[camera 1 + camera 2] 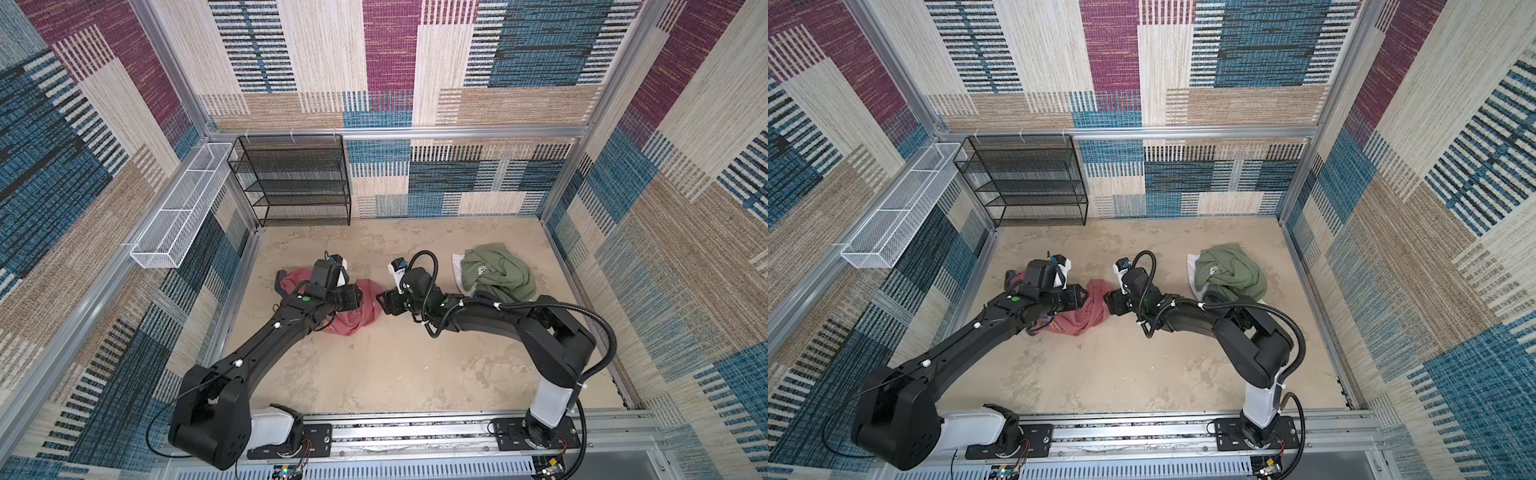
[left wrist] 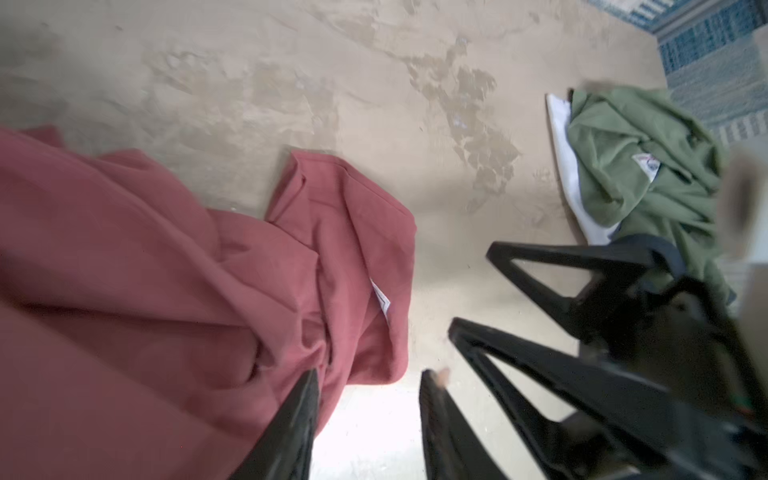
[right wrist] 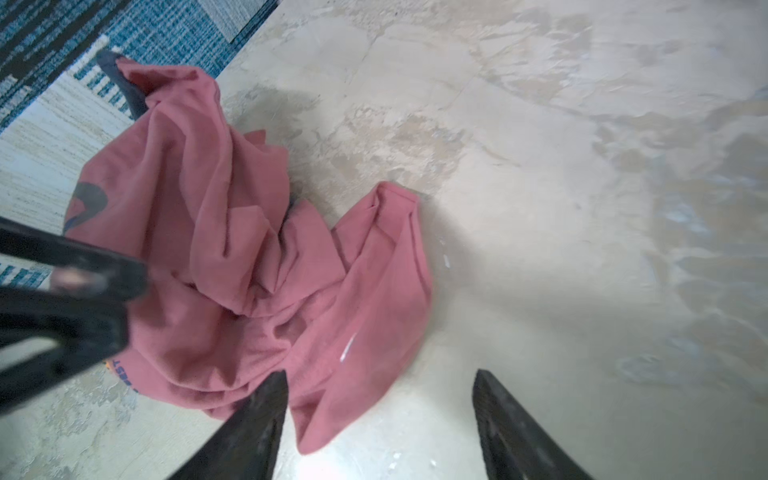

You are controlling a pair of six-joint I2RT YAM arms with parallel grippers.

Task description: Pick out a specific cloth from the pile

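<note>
Currently, faded salmon-red T-shirt (image 1: 357,318) lies crumpled on the beige mottled desk (image 1: 395,365), left of centre, well apart from the olive-green and white garment pile (image 1: 498,272); left end effector (image 2: 369,374) released, jaws apart at the shirt's edge; right end effector (image 3: 380,374) likewise released, jaws apart, just beside the shirt.

Front of bench (image 1: 395,374) left bare; wide passage offered there. Middle crossed by both arms, only a slim gap seen between left pincer (image 1: 360,297) and right pincer (image 1: 379,298). Obstacles noted: cloth (image 1: 353,320) mid-left, pile (image 1: 498,270) right rear, wire rack (image 1: 295,178) far-left corner.
</note>
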